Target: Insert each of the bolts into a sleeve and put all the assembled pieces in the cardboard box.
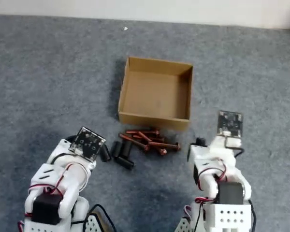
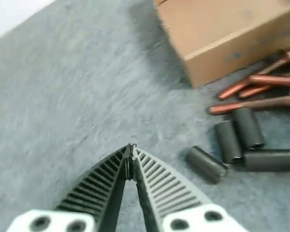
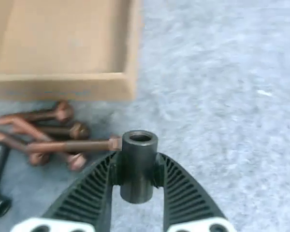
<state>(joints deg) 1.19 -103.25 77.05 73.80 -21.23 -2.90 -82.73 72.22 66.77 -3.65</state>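
I'm barely started: the cardboard box (image 1: 152, 118) holds nothing, and the copper bolts (image 1: 147, 139) and black sleeves (image 1: 120, 153) lie heaped just before it. My right gripper (image 3: 137, 166) clamps one sleeve (image 3: 139, 142) upright with no bolt in it. My left gripper (image 2: 131, 157) is pinched together, empty.

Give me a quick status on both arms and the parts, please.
Left tool shut, empty, over the carpet. Right tool shut on a sleeve. Bolts and other sleeves loose beside the cardboard box, none assembled. Nothing blocking.
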